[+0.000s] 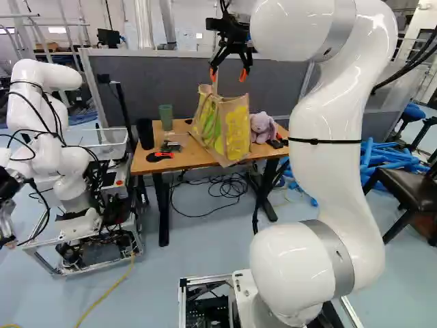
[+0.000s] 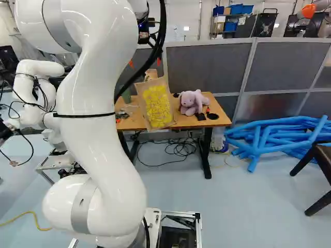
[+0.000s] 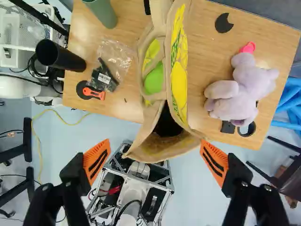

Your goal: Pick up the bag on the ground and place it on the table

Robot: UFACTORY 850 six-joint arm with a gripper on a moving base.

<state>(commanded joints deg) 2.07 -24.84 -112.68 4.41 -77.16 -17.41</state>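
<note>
Two from behind, one overhead, table (image 3: 209, 52) common

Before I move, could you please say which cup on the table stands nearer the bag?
The green cup; the black cup stands farther from the bag.

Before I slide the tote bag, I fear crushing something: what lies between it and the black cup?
Wrist view: a plastic pouch with black parts lies between the black cup and tote bag, the green cup farther back.

wooden table (image 3: 207, 54) | bag (image 3: 179, 89) | green cup (image 3: 104, 13) | black cup (image 3: 59, 55) | clear packet (image 3: 117, 56) | orange tool (image 3: 96, 94) | purple plush (image 3: 240, 94) | black pieces (image 3: 221, 24)
</note>
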